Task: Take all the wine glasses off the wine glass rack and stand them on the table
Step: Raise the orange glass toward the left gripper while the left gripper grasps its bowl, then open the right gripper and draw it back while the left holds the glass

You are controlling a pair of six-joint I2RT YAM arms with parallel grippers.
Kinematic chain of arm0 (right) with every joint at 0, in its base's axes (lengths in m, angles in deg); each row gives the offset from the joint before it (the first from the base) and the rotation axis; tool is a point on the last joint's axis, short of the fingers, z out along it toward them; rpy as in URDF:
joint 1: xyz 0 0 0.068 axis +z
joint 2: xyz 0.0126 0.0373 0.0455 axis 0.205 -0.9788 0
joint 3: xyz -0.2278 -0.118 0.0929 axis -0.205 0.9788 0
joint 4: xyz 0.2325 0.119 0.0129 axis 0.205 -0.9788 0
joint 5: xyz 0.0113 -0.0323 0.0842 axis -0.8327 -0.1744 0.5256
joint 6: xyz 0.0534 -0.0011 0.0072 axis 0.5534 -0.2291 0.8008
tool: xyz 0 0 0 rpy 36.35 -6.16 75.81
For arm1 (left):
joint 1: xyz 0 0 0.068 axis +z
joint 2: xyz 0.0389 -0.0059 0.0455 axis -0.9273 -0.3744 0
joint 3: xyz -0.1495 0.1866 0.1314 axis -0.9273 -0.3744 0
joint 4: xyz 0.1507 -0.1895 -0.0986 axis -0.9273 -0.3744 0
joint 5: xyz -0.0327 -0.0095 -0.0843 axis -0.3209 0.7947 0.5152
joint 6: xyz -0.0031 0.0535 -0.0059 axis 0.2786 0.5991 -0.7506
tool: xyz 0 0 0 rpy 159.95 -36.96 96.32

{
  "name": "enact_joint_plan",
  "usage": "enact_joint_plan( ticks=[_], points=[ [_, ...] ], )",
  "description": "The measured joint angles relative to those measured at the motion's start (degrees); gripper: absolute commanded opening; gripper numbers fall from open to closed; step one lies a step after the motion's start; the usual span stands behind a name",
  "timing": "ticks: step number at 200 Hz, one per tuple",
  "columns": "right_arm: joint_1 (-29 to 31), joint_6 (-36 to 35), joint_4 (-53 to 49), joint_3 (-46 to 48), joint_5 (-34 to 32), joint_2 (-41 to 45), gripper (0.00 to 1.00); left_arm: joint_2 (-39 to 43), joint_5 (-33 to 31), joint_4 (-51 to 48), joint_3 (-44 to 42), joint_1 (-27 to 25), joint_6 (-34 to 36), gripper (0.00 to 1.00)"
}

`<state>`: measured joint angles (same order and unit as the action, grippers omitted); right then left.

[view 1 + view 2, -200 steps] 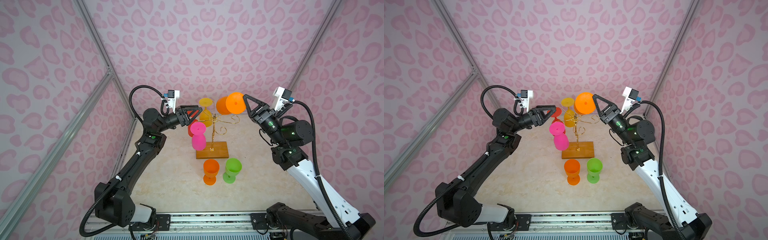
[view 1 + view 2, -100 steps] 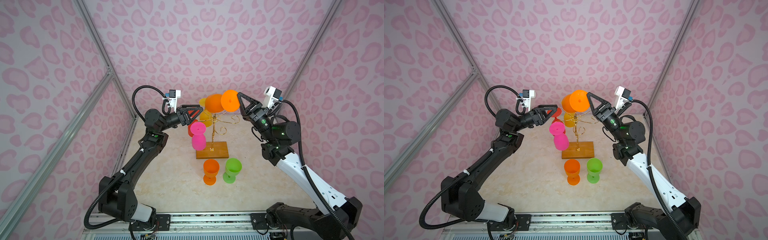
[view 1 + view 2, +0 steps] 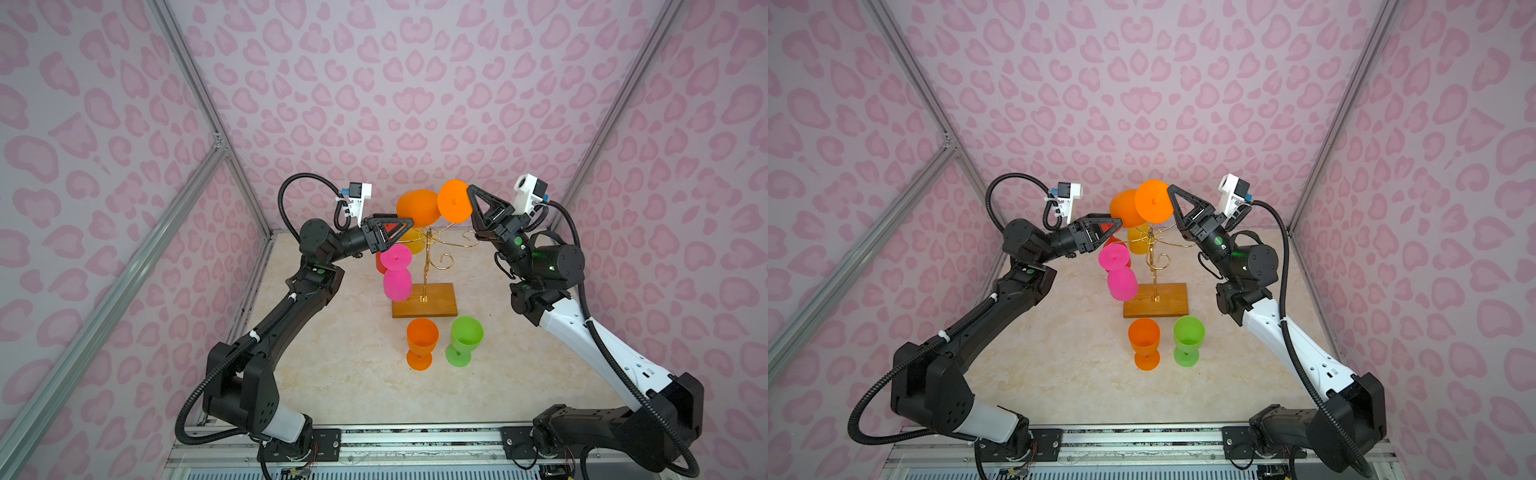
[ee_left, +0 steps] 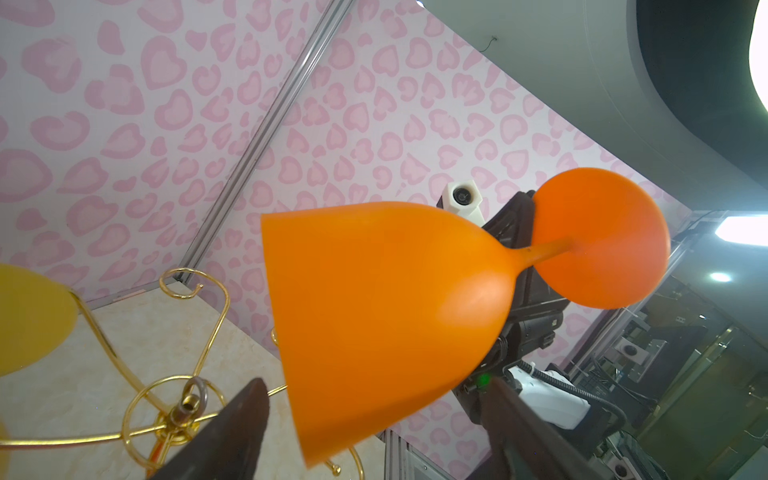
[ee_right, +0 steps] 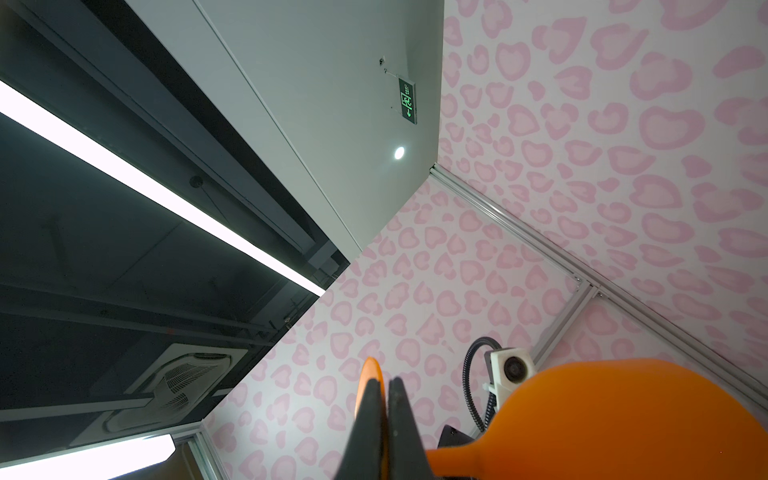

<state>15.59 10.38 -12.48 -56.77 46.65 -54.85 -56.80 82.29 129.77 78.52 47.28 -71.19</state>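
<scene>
– What had just changed over there?

– The right arm had swung in towards the middle. It carried the orange wine glass from the right of the wine glass rack to a spot above the rack's top, at the far end of the table. The left arm had hardly shifted.

– So the glass was off the rack?

– It looked so to me. It lay on its side in the air, above the curled gold arms and touching none of them that I could see. The rack stood square on its wooden base. A pink glass and a yellow glass hung on its left side. Nearer us, a second orange glass and a green glass stood upright on the table.

– Who had hold of it?

– The right gripper, with its jaws pinched tight on the edge of the foot. The bowl pointed left, towards the other arm.

– And the left one?

– The left gripper stood wide open and held nothing. Its fingers sat either side of the bowl's rim (close, though I couldn't tell whether they touched it).

– A hand-over, then?

– That was my guess. The lifting-off seemed done. What remained was passing the glass across or setting it down by the two already standing.
</scene>
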Motion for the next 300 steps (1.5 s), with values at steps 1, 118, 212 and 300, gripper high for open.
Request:
enact_joint_plan(
  ticks=[1, 118, 212, 300],
  points=[
    [-0.02, 0.02, 0.07, 0.02, 0.00, -0.02, 0.00, 0.00, 0.02, 0.02, 0.00, 0.00, 0.00, 0.80],
    [-3.76, 18.64, 18.36, 4.31, -5.09, -8.81, 0.00, 0.70, 0.15, 1.31, -0.37, -0.57, -0.17, 0.32],
    [-5.84, 22.97, 18.47, 6.80, -5.22, -9.31, 0.04, 3.98, 2.12, 5.55, -0.76, -1.46, -1.46, 0.09],
    [-8.11, 21.31, 18.34, 7.10, -2.73, -8.90, 0.22, 10.82, 0.17, 1.49, -2.82, -1.55, -1.16, 0.04]
  ],
)
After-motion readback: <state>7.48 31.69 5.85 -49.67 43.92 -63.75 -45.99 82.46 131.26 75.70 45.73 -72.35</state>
